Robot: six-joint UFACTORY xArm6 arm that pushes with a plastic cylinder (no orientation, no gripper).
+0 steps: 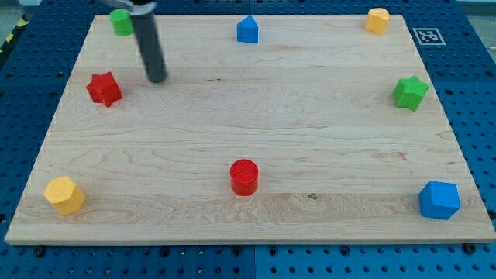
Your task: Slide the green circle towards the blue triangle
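Since my tip [157, 78], having no pincer, is sitting below the green circle [120, 21], that light, rigid block is likely needing a push on its left side toward the blue triangle [247, 29].

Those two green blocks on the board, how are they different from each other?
The green circle is round, while the green star has points. The circle sits in the corner at the view's top left, partly hidden behind the rod; the star sits near the view's right edge, in full view. My tip is just below and right of the circle, far from the star. Both are green and rest on the wooden board.
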